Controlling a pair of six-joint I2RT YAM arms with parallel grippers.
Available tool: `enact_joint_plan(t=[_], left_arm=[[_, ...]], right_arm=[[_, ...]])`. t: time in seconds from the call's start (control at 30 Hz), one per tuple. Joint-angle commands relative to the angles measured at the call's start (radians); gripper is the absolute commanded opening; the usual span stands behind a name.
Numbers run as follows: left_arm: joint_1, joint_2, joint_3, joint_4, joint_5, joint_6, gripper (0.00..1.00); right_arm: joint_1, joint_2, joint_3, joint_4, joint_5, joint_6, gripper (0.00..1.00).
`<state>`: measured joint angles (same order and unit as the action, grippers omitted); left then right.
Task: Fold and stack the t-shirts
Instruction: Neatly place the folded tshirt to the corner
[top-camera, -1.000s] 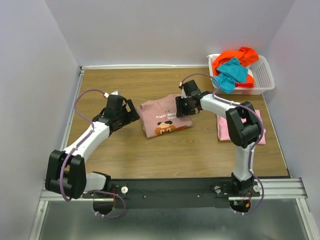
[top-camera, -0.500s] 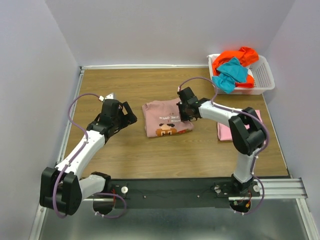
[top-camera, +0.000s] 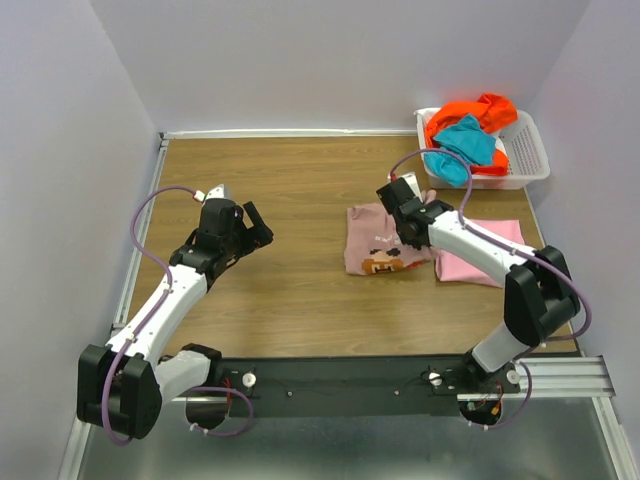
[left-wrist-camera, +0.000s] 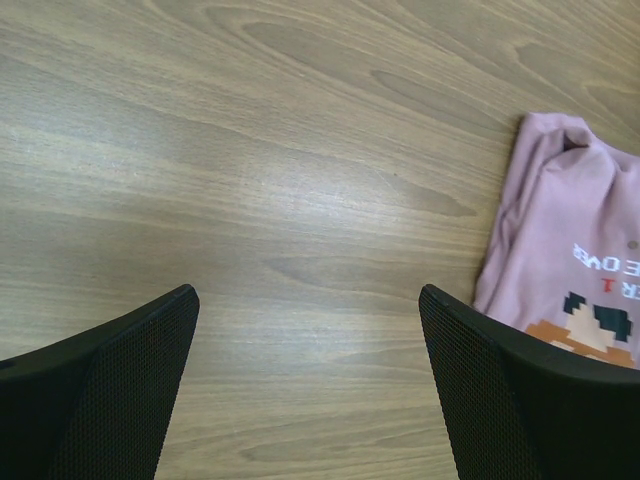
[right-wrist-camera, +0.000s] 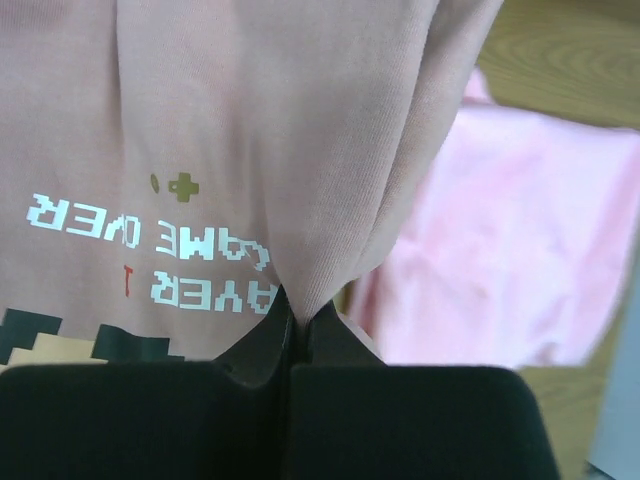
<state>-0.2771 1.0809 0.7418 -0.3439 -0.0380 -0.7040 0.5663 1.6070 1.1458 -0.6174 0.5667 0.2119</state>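
Note:
The folded dusty mauve t-shirt (top-camera: 383, 241) with a pixel print lies partly on the table, its right edge held up next to the folded light pink t-shirt (top-camera: 484, 256). My right gripper (top-camera: 409, 224) is shut on a pinched fold of the mauve t-shirt (right-wrist-camera: 250, 150), with the light pink t-shirt (right-wrist-camera: 520, 250) just to its right. My left gripper (top-camera: 256, 226) hangs open over bare wood, well left of the mauve t-shirt (left-wrist-camera: 580, 250), and its fingers (left-wrist-camera: 110, 390) hold nothing. An orange t-shirt (top-camera: 470, 112) and a teal t-shirt (top-camera: 462, 145) lie crumpled in the basket.
The white slotted basket (top-camera: 525, 152) stands at the back right corner. Grey walls close in the table on the left, back and right. Bare wooden tabletop (top-camera: 290, 180) stretches between the two arms.
The right gripper shut on the mauve t-shirt and dragged it right, close to the light pink one. The left arm drew back a little to the left and stayed open.

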Motion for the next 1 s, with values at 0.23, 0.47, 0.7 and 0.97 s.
enact_joint_plan(t=[0.23,0.47,0.7,0.97], left_arm=[[-0.004,-0.003,-0.001,0.009,-0.011,0.005,0.98],[-0.004,-0.004,0.01,0.008,-0.007,0.009,0.98],[-0.004,-0.006,0.01,0.013,-0.002,0.009,0.98],[-0.004,0.008,0.008,0.02,0.0,0.009,0.99]], right_arm=[[-0.02,-0.268,-0.055,-0.077,0.269,-0.264,0.0],[-0.031,-0.421,-0.052,-0.079,0.282,-0.371,0.0],[-0.069,-0.441,-0.023,-0.088,0.268,-0.396,0.01],[-0.18,-0.441,0.012,-0.09,0.203,-0.411,0.0]])
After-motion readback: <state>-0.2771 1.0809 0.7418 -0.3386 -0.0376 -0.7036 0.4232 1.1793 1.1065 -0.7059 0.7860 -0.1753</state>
